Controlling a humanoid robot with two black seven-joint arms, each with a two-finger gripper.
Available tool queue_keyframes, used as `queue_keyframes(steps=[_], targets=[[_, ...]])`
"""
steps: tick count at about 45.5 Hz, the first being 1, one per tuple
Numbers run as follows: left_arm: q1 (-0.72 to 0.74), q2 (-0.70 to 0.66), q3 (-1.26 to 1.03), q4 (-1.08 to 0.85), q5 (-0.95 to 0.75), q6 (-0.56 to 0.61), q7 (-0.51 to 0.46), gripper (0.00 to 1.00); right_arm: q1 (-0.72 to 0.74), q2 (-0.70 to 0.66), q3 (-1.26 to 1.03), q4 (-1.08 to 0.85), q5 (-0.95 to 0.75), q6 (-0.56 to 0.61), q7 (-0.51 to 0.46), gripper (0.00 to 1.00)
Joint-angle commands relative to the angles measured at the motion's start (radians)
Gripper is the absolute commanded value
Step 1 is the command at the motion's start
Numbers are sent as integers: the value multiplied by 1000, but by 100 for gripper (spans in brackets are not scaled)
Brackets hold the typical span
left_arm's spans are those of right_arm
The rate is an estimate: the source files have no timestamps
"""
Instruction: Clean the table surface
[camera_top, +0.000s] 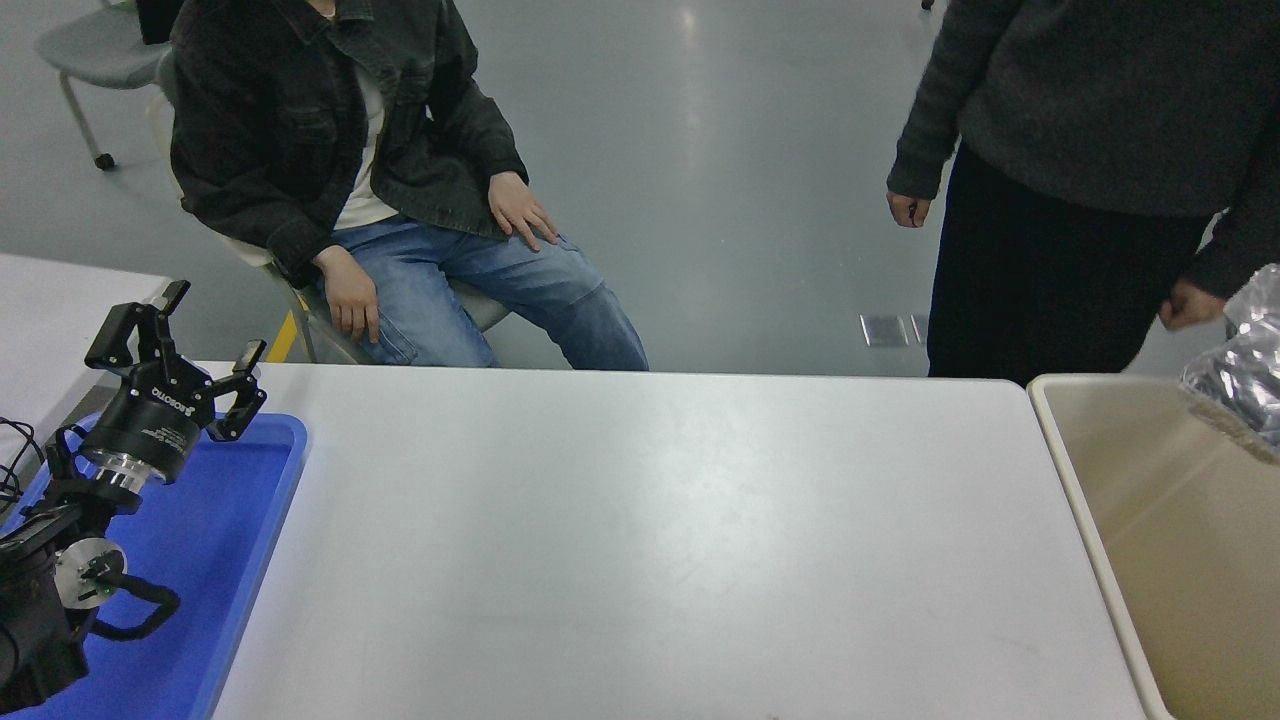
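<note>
Left gripper (190, 350) hovers with fingers spread above blue tray (250, 520) beside white table surface (650, 540); right gripper unseen.

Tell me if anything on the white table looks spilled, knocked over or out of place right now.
Nothing stands out. The table surface is bare, with no spill in view. The blue tray lies at its left end under the parked left gripper, the beige bin sits at the right, and a crumpled clear plastic bag hangs over the bin.

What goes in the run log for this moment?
left gripper: open, parked over blue tray | table surface: bare | crumpled plastic bag: above beige bin
</note>
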Motion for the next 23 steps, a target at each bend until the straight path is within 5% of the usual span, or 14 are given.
queue_keyframes(steps=[1, 23], targets=[[0, 0, 0, 1, 0, 0, 0, 100, -121, 213, 6, -220, 76, -75, -5, 0], [0, 0, 0, 1, 0, 0, 0, 100, -179, 333, 6, -223, 89, -178, -42, 0]])
